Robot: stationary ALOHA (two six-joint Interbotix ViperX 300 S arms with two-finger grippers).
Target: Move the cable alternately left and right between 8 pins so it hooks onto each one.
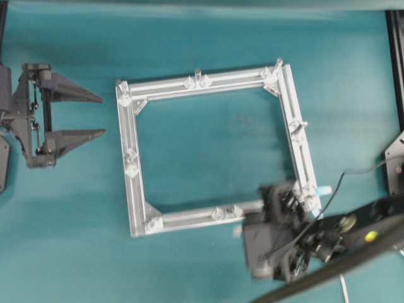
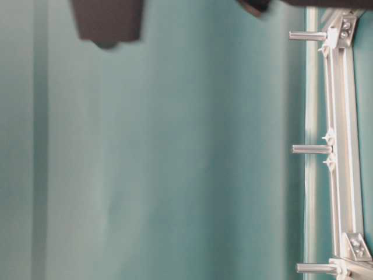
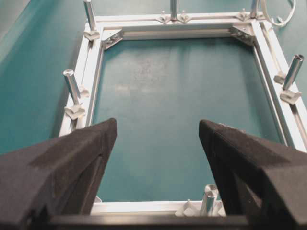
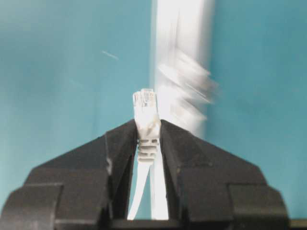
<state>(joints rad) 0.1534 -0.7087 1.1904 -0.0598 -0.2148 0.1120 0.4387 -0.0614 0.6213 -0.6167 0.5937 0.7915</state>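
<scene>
Overhead view: square aluminium frame [image 1: 129, 177] lies at centre of the teal bench [image 1: 208, 38], w/ upright pins [image 1: 197, 77] on brackets at its corners and side midpoints. Left tool [image 1: 101, 115] sits at left edge of the picture, just outside the frame's left rail, fingers spread wide and empty; left wrist view shows both dark pads framing the open interior, prob. parked clear until a handover is needed. Right tool [image 4: 147, 128], at lower right of the overhead picture by the frame's lower-right corner, is closed on the cable [image 4: 147, 125]: right wrist view shows the white plug pinched just behind its clear tip, plug projecting beyond the fingertips, cord trailing back between the fingers. Gripping near the plug likely gives a stiff leading end for steering round posts. Blurred frame rail behind plug. Judged stage: start of routing; no pin visibly hooked. A white cord loop shows at upper right of left wrist view, outside the far corner
</scene>
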